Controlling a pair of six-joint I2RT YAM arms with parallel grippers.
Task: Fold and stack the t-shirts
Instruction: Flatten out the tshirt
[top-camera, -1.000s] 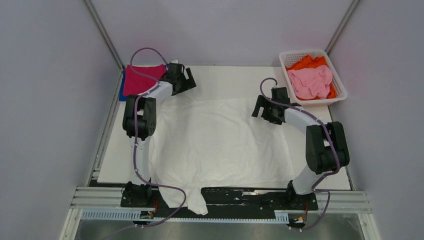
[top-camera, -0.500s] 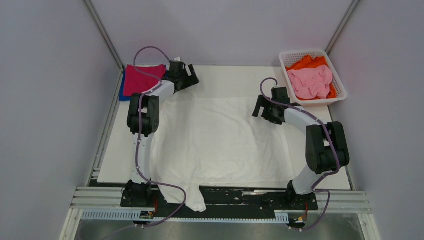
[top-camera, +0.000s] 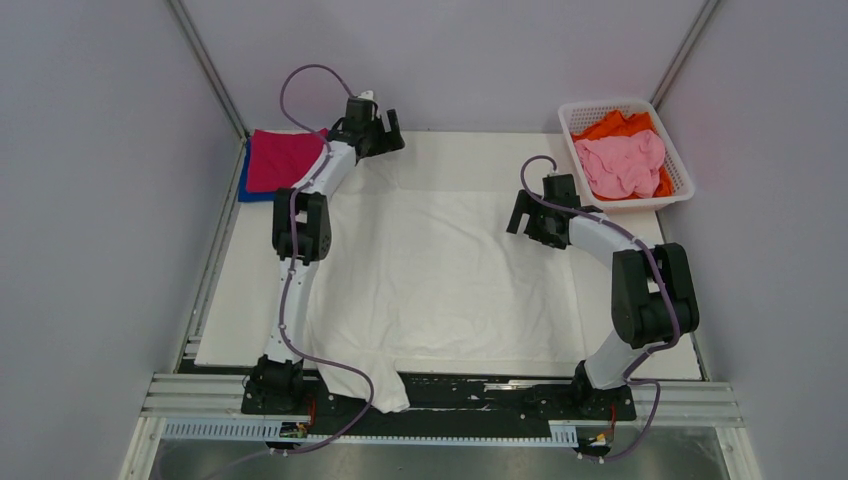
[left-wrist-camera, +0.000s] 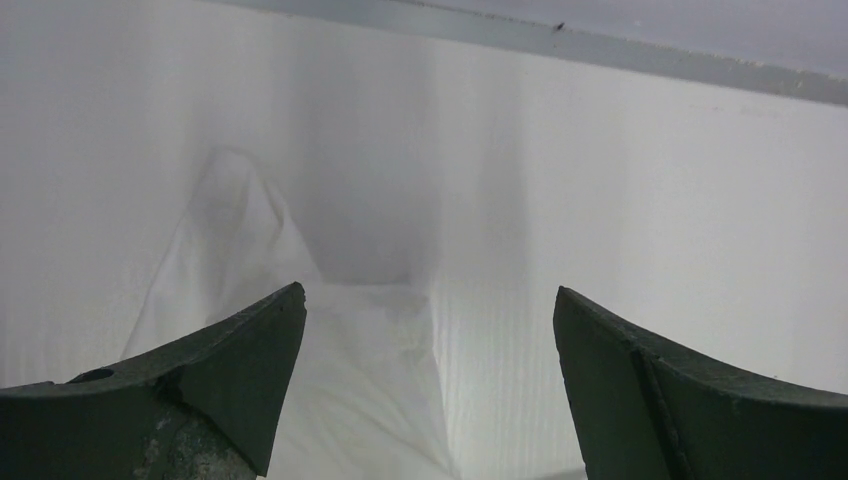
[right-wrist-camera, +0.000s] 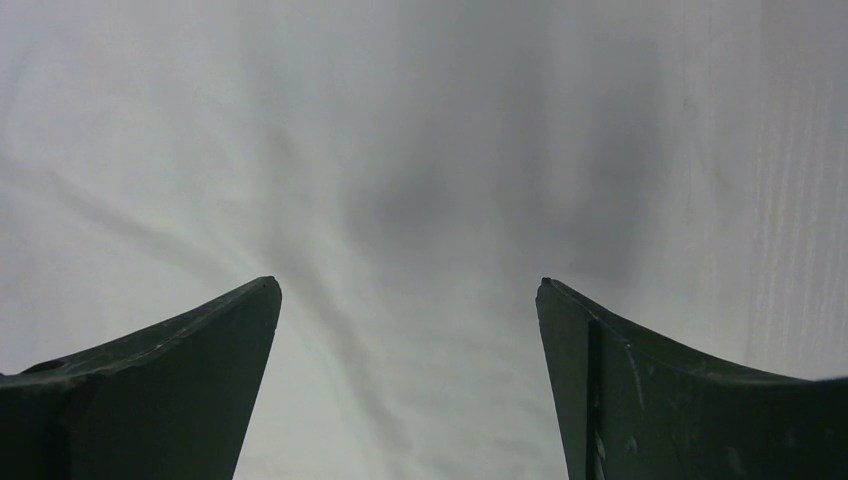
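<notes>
A large white t-shirt (top-camera: 440, 270) lies spread over the table, one part hanging off the near edge. My left gripper (top-camera: 378, 132) is open above the shirt's far left corner. In the left wrist view that white corner (left-wrist-camera: 330, 380) lies between and below the spread fingers, with nothing held by the left gripper (left-wrist-camera: 430, 300). My right gripper (top-camera: 522, 215) is open over the shirt's right side. The right wrist view shows wrinkled white cloth (right-wrist-camera: 400, 200) under the open right gripper (right-wrist-camera: 408, 285). A folded magenta t-shirt (top-camera: 282, 158) rests on a blue one (top-camera: 243, 187) at the far left.
A white lattice basket (top-camera: 682, 178) stands at the far right corner, holding a pink t-shirt (top-camera: 620, 165) on an orange one (top-camera: 618, 124). Grey walls close in the table on three sides. The rail with the arm bases runs along the near edge.
My left arm has stretched toward the back of the table, carrying its open gripper up along the shirt's far left corner. The right arm has stayed still.
</notes>
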